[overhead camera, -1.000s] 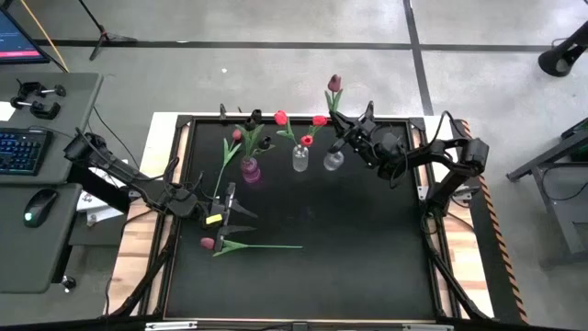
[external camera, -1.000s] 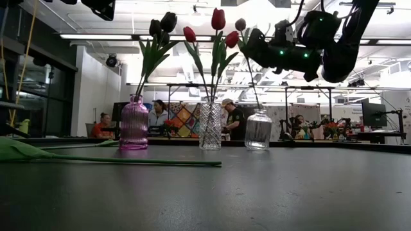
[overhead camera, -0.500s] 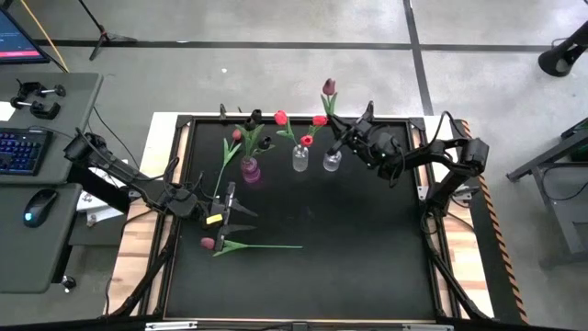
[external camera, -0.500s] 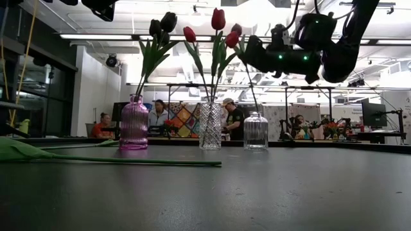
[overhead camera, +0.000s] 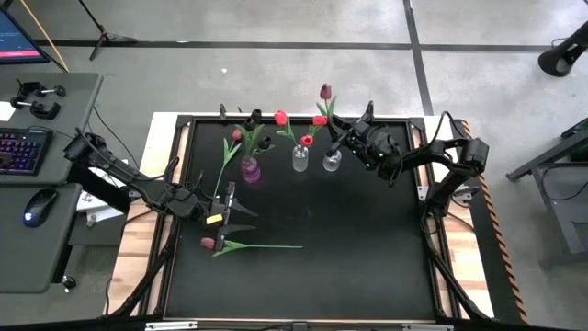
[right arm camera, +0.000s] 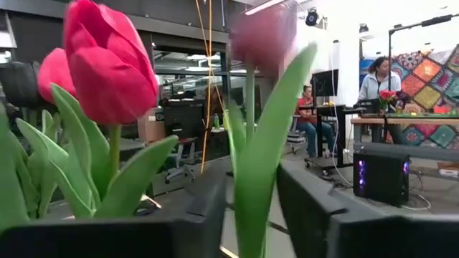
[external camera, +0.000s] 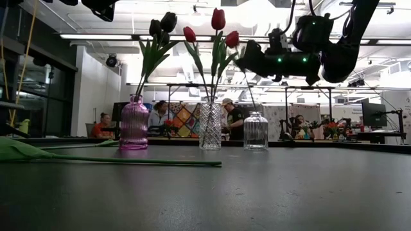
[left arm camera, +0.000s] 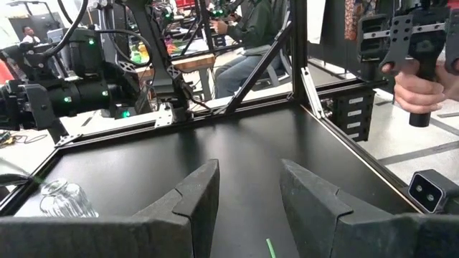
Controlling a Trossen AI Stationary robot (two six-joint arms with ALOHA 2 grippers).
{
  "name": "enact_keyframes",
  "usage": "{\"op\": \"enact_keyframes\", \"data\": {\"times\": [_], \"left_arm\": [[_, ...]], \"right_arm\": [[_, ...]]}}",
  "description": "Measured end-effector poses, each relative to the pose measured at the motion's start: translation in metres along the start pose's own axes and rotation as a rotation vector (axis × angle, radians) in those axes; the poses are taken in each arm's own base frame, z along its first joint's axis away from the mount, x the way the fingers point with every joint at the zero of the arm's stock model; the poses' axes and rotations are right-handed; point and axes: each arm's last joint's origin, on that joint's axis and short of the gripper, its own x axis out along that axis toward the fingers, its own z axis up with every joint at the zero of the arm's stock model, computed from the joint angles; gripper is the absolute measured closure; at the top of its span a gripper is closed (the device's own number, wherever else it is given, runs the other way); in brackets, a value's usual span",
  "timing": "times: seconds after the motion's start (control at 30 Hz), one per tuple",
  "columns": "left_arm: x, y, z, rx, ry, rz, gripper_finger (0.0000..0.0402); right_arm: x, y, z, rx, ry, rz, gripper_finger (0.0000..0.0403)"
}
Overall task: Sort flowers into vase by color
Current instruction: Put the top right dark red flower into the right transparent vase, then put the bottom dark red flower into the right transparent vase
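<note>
An open-plan robotics lab: concrete floor point(overhead camera: 276, 23), keyboard desk point(overhead camera: 37, 138), people at workbenches point(external camera: 157, 115).

Right end effector point(overhead camera: 347, 140) raised with fingers parted; left end effector point(overhead camera: 246, 213) open, low.

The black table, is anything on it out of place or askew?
Yes: two long-stemmed artificial tulips lie flat on the black table near the left gripper, while the other flowers stand upright in the three vases.
</note>
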Motion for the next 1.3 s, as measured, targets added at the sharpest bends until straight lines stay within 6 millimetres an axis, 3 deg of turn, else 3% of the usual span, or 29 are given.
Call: {"op": "enact_keyframes", "data": {"times": [0.2,0.33,0.63,0.87,1.1,1.3], "left_arm": [[0.000,0.000,0.000,0.000,0.000,0.000,0.0268],[0.000,0.000,0.000,0.000,0.001,0.000,0.0268],[0.000,0.000,-0.001,-0.008,0.005,-0.001,0.0268],[0.000,0.000,-0.001,-0.008,0.008,-0.001,0.0268],[0.000,0.001,0.005,-0.008,-0.054,0.006,0.0268],[-0.001,0.002,0.011,-0.001,-0.103,0.033,0.0268]], "right_arm": [[-0.001,0.002,0.000,-0.017,0.013,-0.048,0.0204],[-0.004,0.007,0.008,-0.064,0.013,-0.085,0.0170],[-0.024,0.019,0.052,-0.206,0.105,-0.147,0.0169],[-0.055,0.025,0.072,-0.137,0.311,-0.001,0.0171],[-0.075,0.055,0.054,0.145,0.570,0.418,0.0171],[-0.081,0.102,0.018,0.154,0.586,0.588,0.0171]]}}
